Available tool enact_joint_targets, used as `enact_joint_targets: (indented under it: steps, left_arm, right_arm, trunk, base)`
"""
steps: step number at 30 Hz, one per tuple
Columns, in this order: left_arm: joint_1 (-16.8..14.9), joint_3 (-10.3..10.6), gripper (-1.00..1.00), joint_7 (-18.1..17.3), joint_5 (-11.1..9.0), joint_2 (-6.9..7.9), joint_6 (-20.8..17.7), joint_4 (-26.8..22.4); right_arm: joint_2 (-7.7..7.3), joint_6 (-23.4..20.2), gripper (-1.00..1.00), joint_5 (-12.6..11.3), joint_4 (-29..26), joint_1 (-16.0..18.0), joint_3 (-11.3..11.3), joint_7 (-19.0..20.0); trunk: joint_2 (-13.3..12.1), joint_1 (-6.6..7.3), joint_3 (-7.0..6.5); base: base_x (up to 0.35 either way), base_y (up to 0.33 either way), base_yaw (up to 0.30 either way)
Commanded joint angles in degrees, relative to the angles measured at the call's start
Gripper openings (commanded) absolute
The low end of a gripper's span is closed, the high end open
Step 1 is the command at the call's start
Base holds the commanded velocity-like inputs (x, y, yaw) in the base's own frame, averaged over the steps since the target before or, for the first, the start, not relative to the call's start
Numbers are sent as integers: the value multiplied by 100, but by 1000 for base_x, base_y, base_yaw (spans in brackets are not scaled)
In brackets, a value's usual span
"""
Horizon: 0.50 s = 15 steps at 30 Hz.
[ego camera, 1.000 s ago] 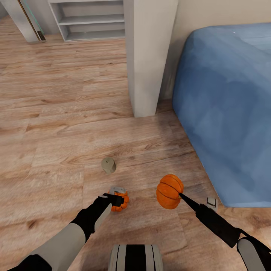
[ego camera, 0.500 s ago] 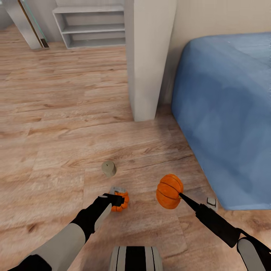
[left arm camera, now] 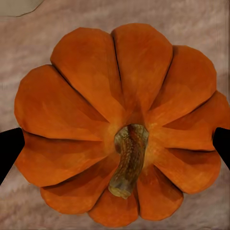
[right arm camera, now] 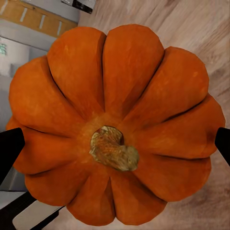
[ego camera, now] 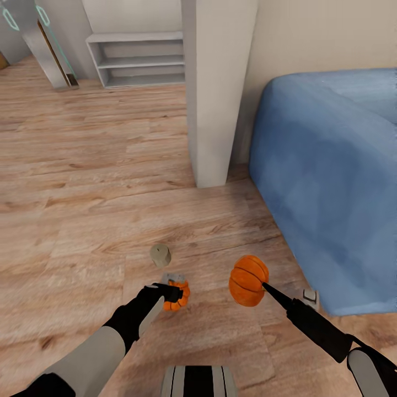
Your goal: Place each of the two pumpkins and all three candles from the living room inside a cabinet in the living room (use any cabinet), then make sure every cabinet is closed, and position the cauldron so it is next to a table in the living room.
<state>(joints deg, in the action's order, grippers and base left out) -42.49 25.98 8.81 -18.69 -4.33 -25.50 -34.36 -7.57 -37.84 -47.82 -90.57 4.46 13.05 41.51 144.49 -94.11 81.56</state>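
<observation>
Both my arms reach forward, low in the frame. My left pincer [ego camera: 175, 291] grips a pumpkin [ego camera: 177, 294]; my right pincer [ego camera: 263, 285] clamps another pumpkin [ego camera: 247, 279].

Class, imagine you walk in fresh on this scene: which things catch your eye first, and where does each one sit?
Two bright orange pumpkins stand out, one in the left gripper and one in the right gripper: the left pumpkin low by the wooden floor, the right pumpkin raised. A grey-beige candle stands on the floor just beyond the left pumpkin, and a large blue sofa fills the right side.
</observation>
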Motion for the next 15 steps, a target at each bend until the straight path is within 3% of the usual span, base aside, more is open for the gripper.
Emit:
enact_joint_targets:
  steps: [1, 8, 15]
  left_arm:
    - [-4, 30, -100, 42, -58, 4, -65, -22]
    - [-5, 30, -100, 43, -64, 3, -473, -148]
    - [-3, 30, -100, 42, -68, 10, -547, -243]
  right_arm:
    - [2, -39, -100, -26, -1, 2, 5, 7]
    - [5, -64, -100, -23, 3, 2, 5, 7]
    - [9, -118, -100, -18, 4, 2, 4, 7]
  trunk:
    - [0, 3, -19]
    - [-10, 21, -174]
    - [-19, 39, -329]
  base:
    - [0, 0, 0]
    - [0, 0, 0]
    - [0, 0, 0]
